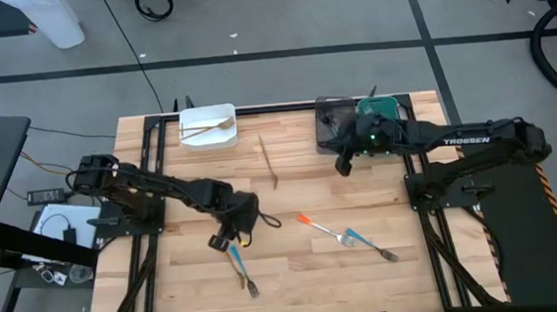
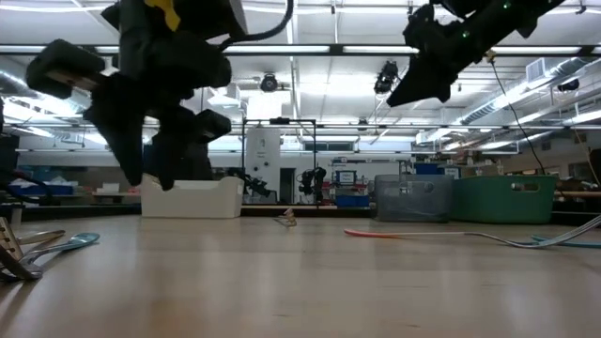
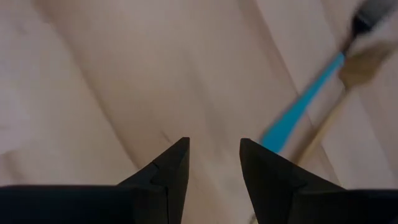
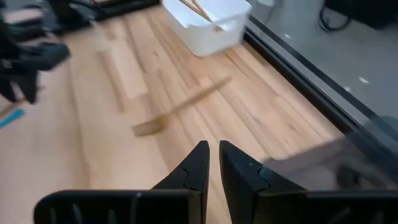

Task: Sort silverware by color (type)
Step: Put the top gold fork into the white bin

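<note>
Left pincer (image 1: 223,242) agape, pointed down above blue-handled fork (image 1: 242,271).

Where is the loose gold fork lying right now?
High view: the gold fork lies on the table's far middle, between the white bin and the grey bin.

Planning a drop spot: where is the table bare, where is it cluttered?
Bare: the back-left corner beside the white bin, and the middle between the gold fork and the orange fork. Crowded: the front, around the left gripper and the blue forks.
</note>
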Controlling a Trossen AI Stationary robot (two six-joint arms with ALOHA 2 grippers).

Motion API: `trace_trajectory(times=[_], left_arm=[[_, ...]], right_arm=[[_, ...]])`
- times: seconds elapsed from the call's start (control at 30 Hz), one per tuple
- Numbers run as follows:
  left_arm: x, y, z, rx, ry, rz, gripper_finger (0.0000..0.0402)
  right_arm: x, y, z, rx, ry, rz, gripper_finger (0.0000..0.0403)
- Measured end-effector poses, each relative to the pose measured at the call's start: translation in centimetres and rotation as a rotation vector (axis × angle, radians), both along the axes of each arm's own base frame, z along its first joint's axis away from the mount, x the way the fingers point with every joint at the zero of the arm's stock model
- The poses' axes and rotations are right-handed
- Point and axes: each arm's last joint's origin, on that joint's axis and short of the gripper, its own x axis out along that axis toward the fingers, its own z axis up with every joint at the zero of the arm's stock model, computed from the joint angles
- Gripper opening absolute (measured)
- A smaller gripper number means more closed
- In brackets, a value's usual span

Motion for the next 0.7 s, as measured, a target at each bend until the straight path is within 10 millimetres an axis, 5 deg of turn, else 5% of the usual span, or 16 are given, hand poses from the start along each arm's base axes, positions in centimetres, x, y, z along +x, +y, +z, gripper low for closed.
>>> trace_trajectory(times=[0.27, 0.53, 0.7], left_arm=[[0.6, -0.3, 0.2, 0.259, -0.113, -0.007, 0.0150], [2.7, 1.5, 1.1, 0.388, -0.330, 0.099, 0.0150], [3.2, 3.3, 0.8, 0.474, -0.328, -0.010, 0.0150]], right_arm=[[0.7, 1.9, 0.5, -0.019, -0.056, 0.075, 0.0048], [1.1, 3.5, 0.9, -0.020, -0.107, 0.141, 0.0048], [1.5, 4.5, 0.9, -0.030, -0.120, 0.167, 0.0048]])
